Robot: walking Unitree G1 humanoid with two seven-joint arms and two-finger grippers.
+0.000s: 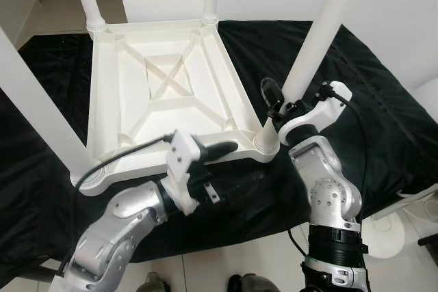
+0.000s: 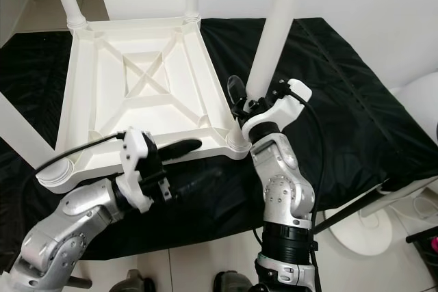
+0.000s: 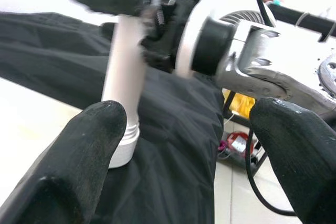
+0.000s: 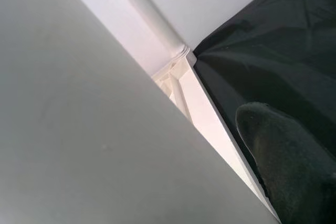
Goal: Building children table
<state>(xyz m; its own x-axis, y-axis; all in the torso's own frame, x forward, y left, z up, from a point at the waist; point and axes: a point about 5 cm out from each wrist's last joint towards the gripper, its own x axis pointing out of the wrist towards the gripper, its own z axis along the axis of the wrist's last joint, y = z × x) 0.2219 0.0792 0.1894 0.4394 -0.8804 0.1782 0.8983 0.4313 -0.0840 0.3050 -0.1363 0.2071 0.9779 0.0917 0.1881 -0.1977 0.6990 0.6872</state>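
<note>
**Currently: fourth leg held at its corner socket**

Table top (image 1: 164,94) lies upside down on a black sheet (image 1: 356,114), ribbed underside facing up, which exposes the corner sockets for leg fitting. Legs stand in all four corners; the near right leg (image 1: 321,32) rises steeply from its socket (image 1: 265,145) and leans slightly away.

Right gripper (image 1: 277,104) sits low on that leg, just above the socket. One black finger shows beside the leg; the right wrist view is pressed up against the white shaft with a fingertip (image 4: 283,161) alongside. Fingers appear closed around the leg, probably to twist or steady it near the joint, where control over seating is best.

Left gripper (image 1: 222,150) moves in the air by the near rim of the table top, just beside the same corner, fingers spread wide and holding nothing. Likely purpose: moving in to take hold of the leg.

Judgement: late stage; the last leg is being seated or tightened.
</note>
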